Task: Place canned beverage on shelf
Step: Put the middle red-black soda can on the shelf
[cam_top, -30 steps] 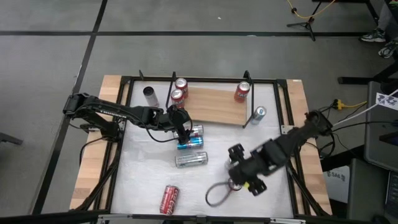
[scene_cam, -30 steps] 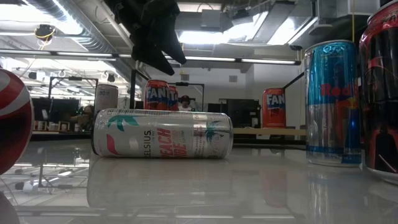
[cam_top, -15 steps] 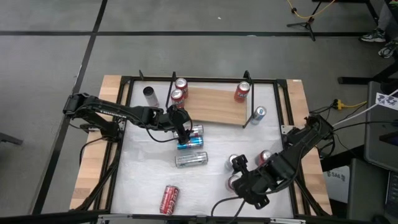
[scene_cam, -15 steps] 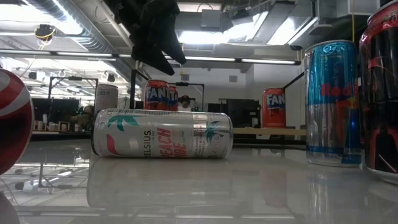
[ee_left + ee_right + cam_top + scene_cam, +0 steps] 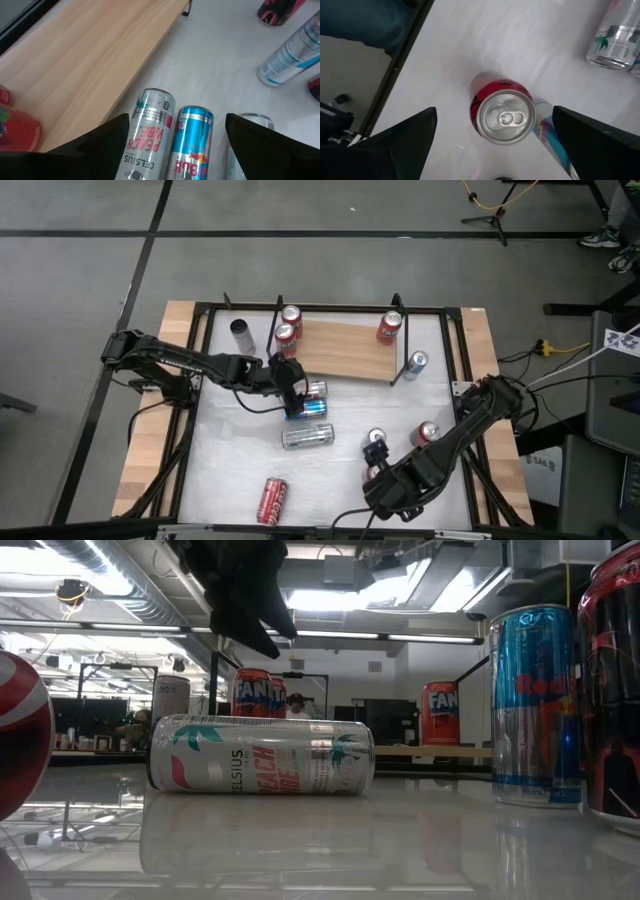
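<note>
Overhead, left gripper point(image 5: 293, 406) above lying cans point(image 5: 307, 399).

In your low view, the frame edge cuts off the red-and-white can point(image 5: 22, 735) on one side and the dark red can point(image 5: 615, 690) on the other. The right wrist view crops the silver palm-print can point(image 5: 618, 37); its lettering is unreadable.

Three Fanta cans point(image 5: 288, 325) are stood on the shelf point(image 5: 345, 348); a Celsius can point(image 5: 307, 436) is laid before it, mid-table.
</note>
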{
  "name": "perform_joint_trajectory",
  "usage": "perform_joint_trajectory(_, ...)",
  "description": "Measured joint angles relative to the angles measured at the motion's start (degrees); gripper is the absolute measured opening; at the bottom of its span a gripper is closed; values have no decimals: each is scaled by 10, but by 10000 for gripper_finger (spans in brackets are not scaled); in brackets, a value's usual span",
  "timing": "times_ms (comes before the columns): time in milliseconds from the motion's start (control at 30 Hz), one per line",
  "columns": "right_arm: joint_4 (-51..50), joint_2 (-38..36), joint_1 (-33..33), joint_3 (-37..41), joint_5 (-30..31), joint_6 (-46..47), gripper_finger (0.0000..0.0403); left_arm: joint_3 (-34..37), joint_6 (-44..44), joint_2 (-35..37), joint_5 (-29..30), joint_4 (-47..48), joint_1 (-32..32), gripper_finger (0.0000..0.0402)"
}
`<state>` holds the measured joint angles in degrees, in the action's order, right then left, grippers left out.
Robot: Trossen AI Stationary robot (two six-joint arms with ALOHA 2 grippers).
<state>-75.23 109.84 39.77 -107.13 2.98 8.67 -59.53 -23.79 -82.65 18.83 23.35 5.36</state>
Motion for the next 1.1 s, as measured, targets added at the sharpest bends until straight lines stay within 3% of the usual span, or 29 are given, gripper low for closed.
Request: perform_joint_trajectory(1100, -27, 67, 0, 0, 29, -30, 386, 0, 0, 0, 0, 0, 20, 323)
